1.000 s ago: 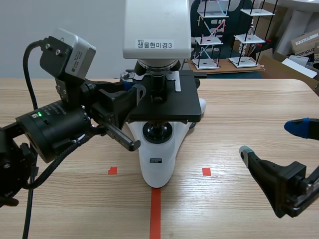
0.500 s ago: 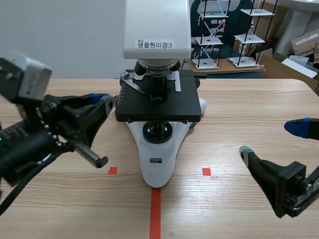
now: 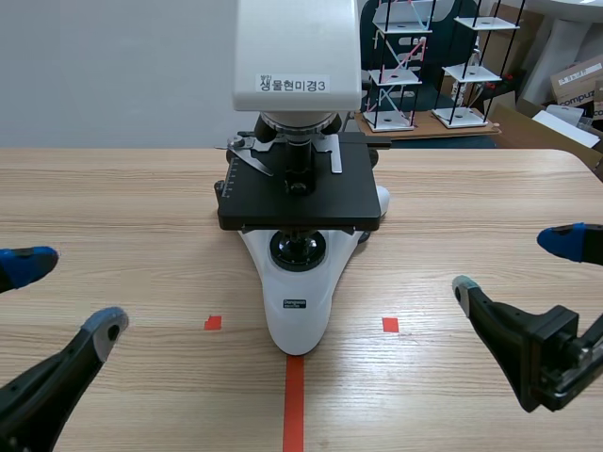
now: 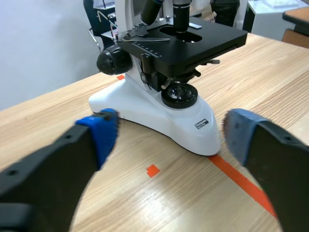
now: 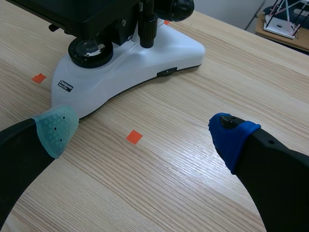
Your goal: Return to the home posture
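**A:** Entry one, the arms?

**B:** Left gripper (image 3: 66, 297): low at the near left of the table (image 3: 471, 198), fingers spread wide. Right gripper (image 3: 516, 266): low at the near right, fingers equally wide. Each has one blue pad and one grey-green pad. Both stand apart from the instrument, one on either side.

**A:** Entry two, what stands between them?

**B:** Compound microscope (image 3: 297, 301): upright at the table's middle. Its white base sits at the far end of the orange-red tape line (image 3: 294, 400). The black stage (image 3: 300, 202) is level, with the objective just above it. The illuminator lens (image 4: 179, 94) is in the base under the stage, and the black focus knob (image 4: 113, 59) is at the side. A printed label (image 3: 293, 84) is on the head.

**A:** Floor marks?

**B:** Two tape squares (image 3: 213, 323), one on each side of the base.

**A:** Beyond the table?

**B:** Wire-frame shelf models (image 3: 396, 66) and a cardboard box (image 3: 577, 80), well behind the microscope.
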Robot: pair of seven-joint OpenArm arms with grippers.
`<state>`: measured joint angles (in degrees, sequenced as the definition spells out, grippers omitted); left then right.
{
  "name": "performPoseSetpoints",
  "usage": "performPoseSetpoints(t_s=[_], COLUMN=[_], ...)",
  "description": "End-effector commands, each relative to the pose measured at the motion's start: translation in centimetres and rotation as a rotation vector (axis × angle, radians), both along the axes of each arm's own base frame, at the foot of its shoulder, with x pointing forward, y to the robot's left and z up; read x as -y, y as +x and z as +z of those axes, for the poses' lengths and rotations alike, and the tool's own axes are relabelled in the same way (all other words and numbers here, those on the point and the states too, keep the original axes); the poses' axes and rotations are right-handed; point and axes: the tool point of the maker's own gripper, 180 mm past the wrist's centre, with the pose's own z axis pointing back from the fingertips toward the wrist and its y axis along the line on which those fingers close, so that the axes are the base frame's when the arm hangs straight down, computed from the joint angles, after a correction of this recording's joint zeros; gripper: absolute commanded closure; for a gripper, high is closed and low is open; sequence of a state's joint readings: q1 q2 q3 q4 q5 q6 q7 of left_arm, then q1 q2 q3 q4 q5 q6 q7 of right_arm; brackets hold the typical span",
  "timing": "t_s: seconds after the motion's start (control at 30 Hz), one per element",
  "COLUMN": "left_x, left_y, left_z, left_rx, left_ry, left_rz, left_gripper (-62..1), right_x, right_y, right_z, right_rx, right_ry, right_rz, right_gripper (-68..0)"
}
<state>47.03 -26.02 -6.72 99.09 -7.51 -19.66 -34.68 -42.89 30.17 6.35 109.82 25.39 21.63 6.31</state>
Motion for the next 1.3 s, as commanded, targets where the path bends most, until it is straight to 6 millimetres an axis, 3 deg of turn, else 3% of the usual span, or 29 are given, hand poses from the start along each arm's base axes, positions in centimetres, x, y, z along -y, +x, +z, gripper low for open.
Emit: performPoseSetpoints(t_s=[0.0,0.1,0.33,0.97,1.27], left_x=[-0.3,-1.1,-1.8,-2.1,-1.5], left_y=[0.0,-0.6,-1.5,-1.4,-0.7], left_z=[1.2,0.9,0.3,0.4,2.0], left_rx=[0.039,0.02,-0.013,-0.012,0.005], left_ry=[-0.027,-0.012,0.005,0.0,-0.041], left_rz=[0.013,0.027,0.04,0.064,0.069], left_gripper=[-53.8,-62.1,-62.3,-62.3,-62.3], right_x=[0.1,0.1,0.1,0.1,0.1], right_y=[0.4,0.4,0.4,0.4,0.4], right_z=[1.0,1.0,1.0,1.0,1.0], right_rx=[0.031,0.031,0.031,0.031,0.031], right_ry=[0.007,0.007,0.007,0.007,0.007], right_rz=[0.001,0.001,0.001,0.001,0.001], right_gripper=[-59.5,-59.5,-59.5,-59.5,-59.5])
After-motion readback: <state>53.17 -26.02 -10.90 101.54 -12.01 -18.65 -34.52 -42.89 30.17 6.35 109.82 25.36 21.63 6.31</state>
